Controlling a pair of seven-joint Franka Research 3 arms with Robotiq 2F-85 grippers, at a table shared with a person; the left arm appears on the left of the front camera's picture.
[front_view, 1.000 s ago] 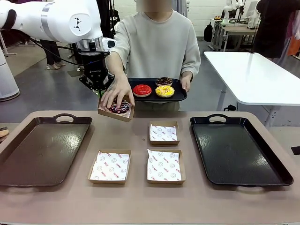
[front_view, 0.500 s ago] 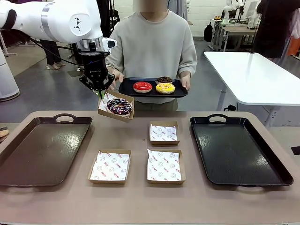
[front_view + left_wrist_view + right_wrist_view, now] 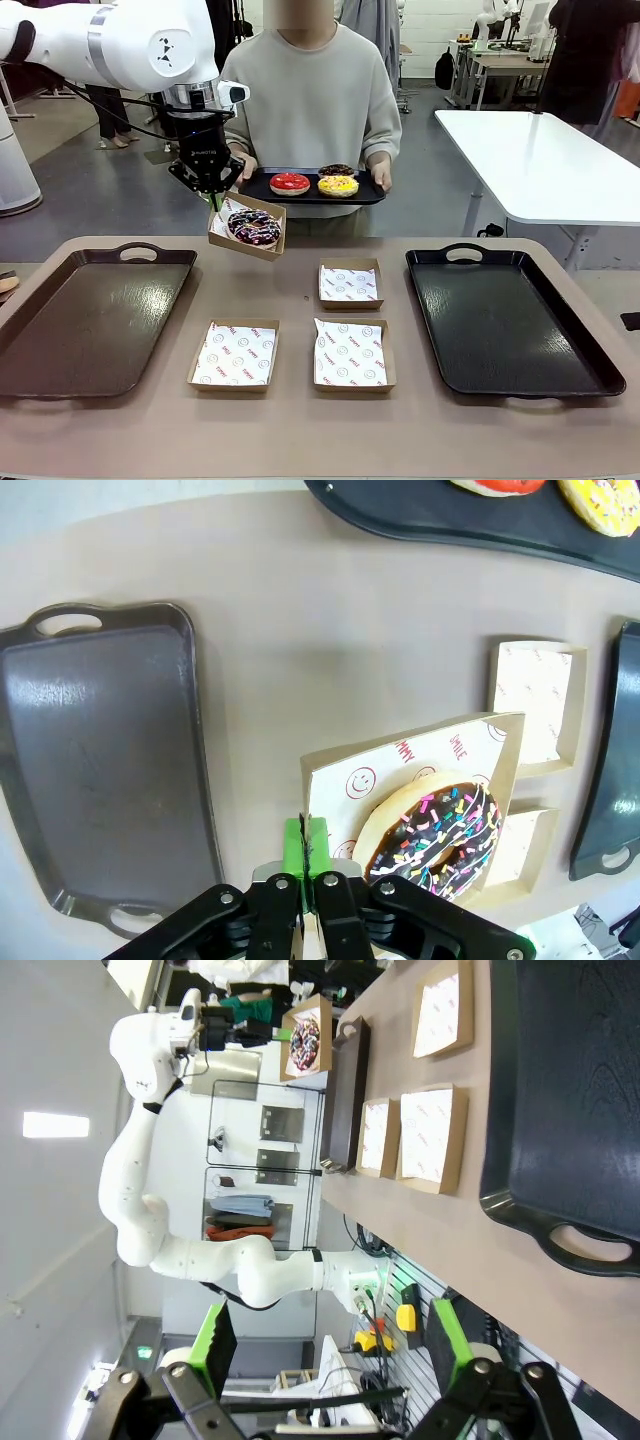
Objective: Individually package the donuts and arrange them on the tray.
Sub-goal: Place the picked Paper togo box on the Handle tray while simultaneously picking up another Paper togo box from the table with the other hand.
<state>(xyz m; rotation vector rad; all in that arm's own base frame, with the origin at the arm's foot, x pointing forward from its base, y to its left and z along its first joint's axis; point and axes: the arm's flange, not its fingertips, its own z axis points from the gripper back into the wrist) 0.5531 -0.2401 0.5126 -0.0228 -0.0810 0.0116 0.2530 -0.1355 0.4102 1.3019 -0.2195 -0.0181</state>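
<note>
Holds the box [image 3: 245, 247] by its edge above the worktop [image 3: 300, 290], left pincer [image 3: 212, 197] clamped on cardboard, dark sprinkled donut [image 3: 254, 227] inside; person's hand [image 3: 247, 165] now withdrawn to the serving tray [image 3: 372, 196]. Spread, empty: right pincer [image 3: 330, 1338]. Likely ready for traying.

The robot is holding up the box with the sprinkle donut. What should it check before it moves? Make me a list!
1. Left gripper shut on the box edge: ok.
2. Donut sitting inside the box: ok.
3. Grip strong enough for carrying: cannot tell.
4. Person's hands away from the box: ok, both hold the small tray.
5. Room on the brown tray: ok.
</note>
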